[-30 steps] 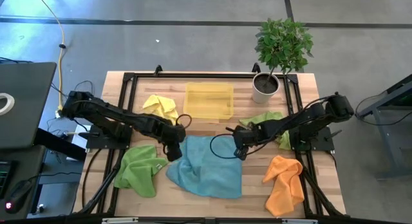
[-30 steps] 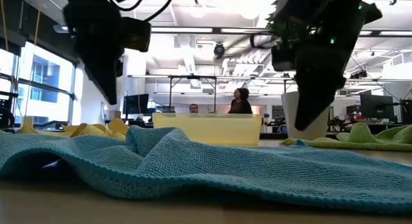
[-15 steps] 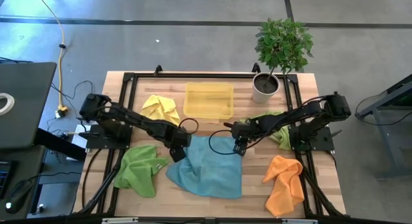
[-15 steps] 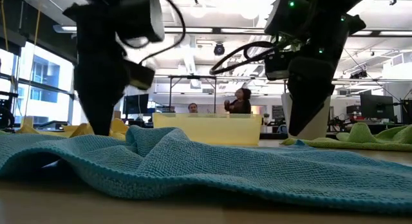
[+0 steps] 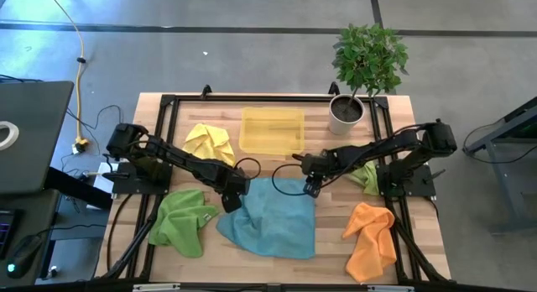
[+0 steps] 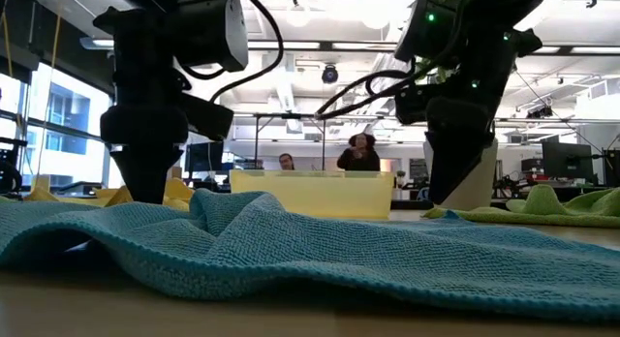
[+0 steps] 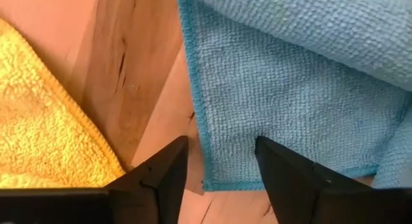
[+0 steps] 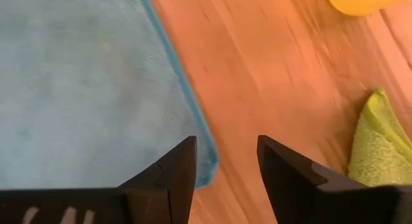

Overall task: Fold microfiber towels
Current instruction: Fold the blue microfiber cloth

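Observation:
The blue towel [image 5: 273, 216] lies spread on the table's middle, with folds along its left side. My left gripper [image 5: 232, 195] is open, pointing down over the towel's far left corner [image 7: 207, 180], one finger on each side of it. My right gripper [image 5: 312, 187] is open, pointing down over the far right corner [image 8: 207, 172]. In the low view both grippers, left [image 6: 145, 187] and right [image 6: 450, 187], stand low behind the towel's ridge [image 6: 291, 240], which hides only the left one's fingertips. The yellow towel [image 5: 210, 139], two green towels [image 5: 180, 221] [image 5: 357, 162] and the orange towel [image 5: 371, 237] lie crumpled around it.
The translucent yellow tray [image 5: 273, 130] stands at the far middle, and a potted plant [image 5: 346, 112] at the far right. The yellow towel's edge [image 7: 51, 147] lies close to my left gripper. A green towel [image 8: 380, 143] lies near my right gripper. People show in the room behind.
My left gripper has come down to just above the table at the blue towel's far left corner. My right gripper has gone a little toward the table's far edge and lower, to the far right corner. The towel has not moved.

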`<control>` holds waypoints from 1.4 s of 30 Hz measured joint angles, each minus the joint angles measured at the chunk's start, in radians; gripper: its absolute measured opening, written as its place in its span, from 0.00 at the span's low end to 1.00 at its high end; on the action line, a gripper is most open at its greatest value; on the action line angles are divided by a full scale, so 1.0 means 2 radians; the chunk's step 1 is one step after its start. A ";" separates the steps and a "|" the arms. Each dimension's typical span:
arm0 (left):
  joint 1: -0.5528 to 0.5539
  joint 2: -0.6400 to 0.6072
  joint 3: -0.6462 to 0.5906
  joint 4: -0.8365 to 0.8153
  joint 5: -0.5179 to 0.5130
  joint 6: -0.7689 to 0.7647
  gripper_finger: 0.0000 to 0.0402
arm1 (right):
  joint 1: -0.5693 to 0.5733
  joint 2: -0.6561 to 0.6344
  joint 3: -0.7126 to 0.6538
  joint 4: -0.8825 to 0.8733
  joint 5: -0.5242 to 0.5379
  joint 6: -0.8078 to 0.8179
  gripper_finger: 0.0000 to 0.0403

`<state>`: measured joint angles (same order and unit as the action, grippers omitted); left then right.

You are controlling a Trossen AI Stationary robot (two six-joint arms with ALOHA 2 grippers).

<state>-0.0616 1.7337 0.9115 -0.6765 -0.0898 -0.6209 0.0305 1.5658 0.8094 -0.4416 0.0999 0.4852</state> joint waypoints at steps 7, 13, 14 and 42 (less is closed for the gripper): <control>0.000 0.001 0.000 0.001 0.002 0.000 0.29 | -0.003 0.000 -0.038 0.017 -0.040 0.006 0.39; 0.000 0.001 0.000 0.000 0.002 0.000 0.20 | -0.002 -0.001 -0.047 0.045 -0.055 0.020 0.39; 0.000 0.001 0.000 -0.001 0.002 -0.001 0.19 | -0.002 -0.001 -0.047 0.048 -0.049 0.021 0.39; 0.001 0.001 -0.001 0.000 0.001 0.024 0.15 | 0.018 0.001 -0.046 0.079 -0.028 0.015 0.49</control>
<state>-0.0597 1.7363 0.9092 -0.6773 -0.0869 -0.5726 0.0672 1.5669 0.7170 -0.2838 0.0434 0.5152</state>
